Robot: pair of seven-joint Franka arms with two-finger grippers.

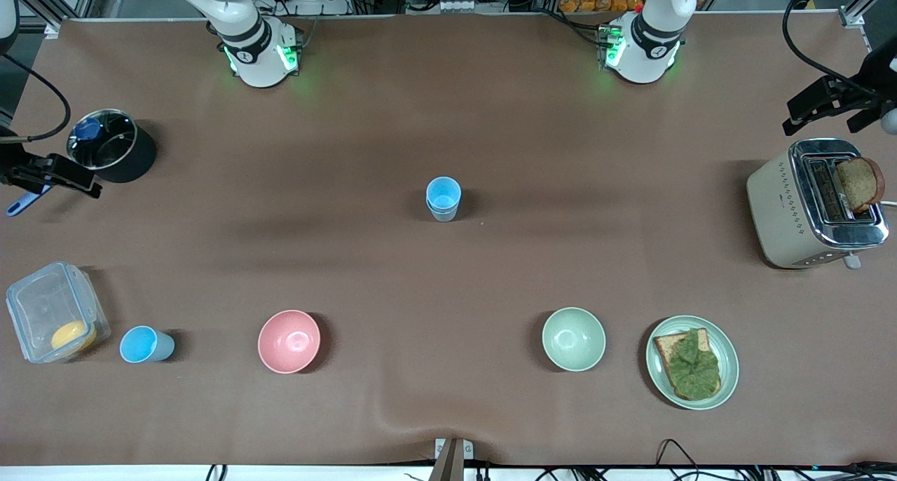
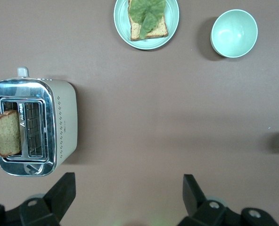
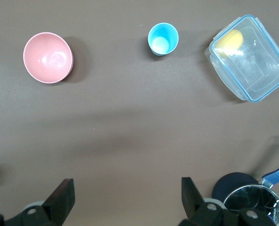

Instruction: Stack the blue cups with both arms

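Note:
In the middle of the table stands a light-blue cup point(image 1: 443, 198) that looks like one cup nested in another. A single blue cup point(image 1: 144, 344) point(image 3: 163, 39) stands upright near the front camera at the right arm's end, between the clear container and the pink bowl. My right gripper point(image 3: 126, 186) point(image 1: 77, 181) hangs open and empty over bare table beside the pot. My left gripper point(image 2: 127, 183) point(image 1: 806, 113) hangs open and empty over the table beside the toaster. Both are well apart from the cups.
A pink bowl point(image 1: 289, 341), a pale green bowl point(image 1: 573, 339) and a plate point(image 1: 729, 358) with bread and lettuce line the near side. A clear container point(image 1: 52, 313) holds something yellow. A steel pot point(image 1: 111, 144) and a toaster point(image 1: 785, 207) with a slice stand at the ends.

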